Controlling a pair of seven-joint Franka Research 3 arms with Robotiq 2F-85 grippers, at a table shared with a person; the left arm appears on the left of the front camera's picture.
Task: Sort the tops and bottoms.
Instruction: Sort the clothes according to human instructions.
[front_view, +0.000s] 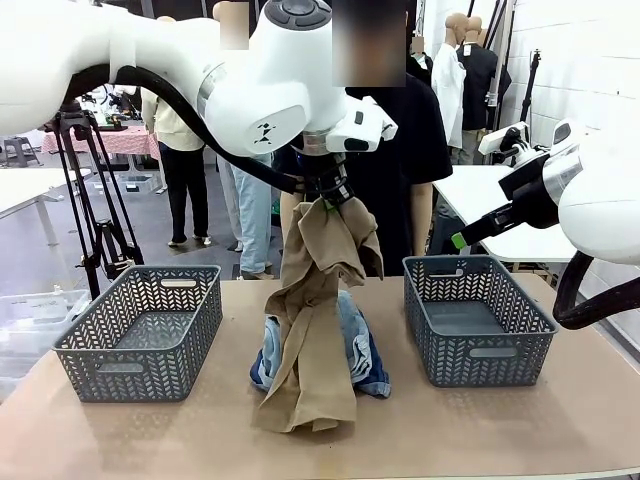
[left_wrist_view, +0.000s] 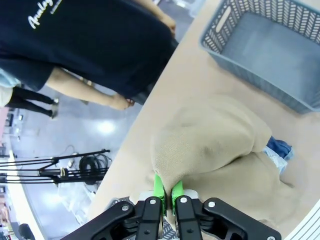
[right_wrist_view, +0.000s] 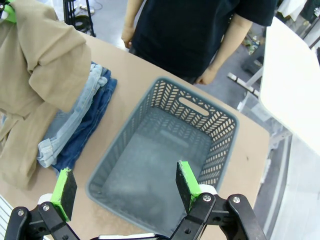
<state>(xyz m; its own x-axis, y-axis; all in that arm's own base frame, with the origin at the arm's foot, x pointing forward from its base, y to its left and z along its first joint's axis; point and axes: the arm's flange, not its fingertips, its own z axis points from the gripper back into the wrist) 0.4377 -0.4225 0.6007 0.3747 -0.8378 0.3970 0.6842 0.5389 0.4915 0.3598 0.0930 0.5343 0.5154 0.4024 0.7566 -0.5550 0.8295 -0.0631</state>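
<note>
Tan worktop (front_view: 480, 430) runs across the front view. A person (front_view: 400, 150) in a black T-shirt stands at its far edge, arms down, hands just off the edge.

There are two grey lattice baskets. The left basket (front_view: 180, 335) is at picture left and the right basket (front_view: 440, 330) at picture right, well apart. The insides seen show bare bottoms.

The tan top (front_view: 315, 330) hangs between the baskets, over the middle of the worktop. Its upper end is bunched and lifted, and its lower end is crumpled on the worktop. It drapes over the front of the denim pile.

The denim lies flat under and behind the tan top. The pale denim piece (right_wrist_view: 75, 120) sits on top of the dark blue shorts (right_wrist_view: 92, 120), touching them. The blue edge of the shorts shows to the right of the tan cloth in the front view. Both are on the worktop, not in a basket.

The left claw (left_wrist_view: 166, 186) points down, its jaws pinched tight on a fold at the top of the tan top, green pads nearly meeting.

The right claw (right_wrist_view: 123, 172) hovers above the right basket with its jaws spread wide and nothing between the pads.
</note>
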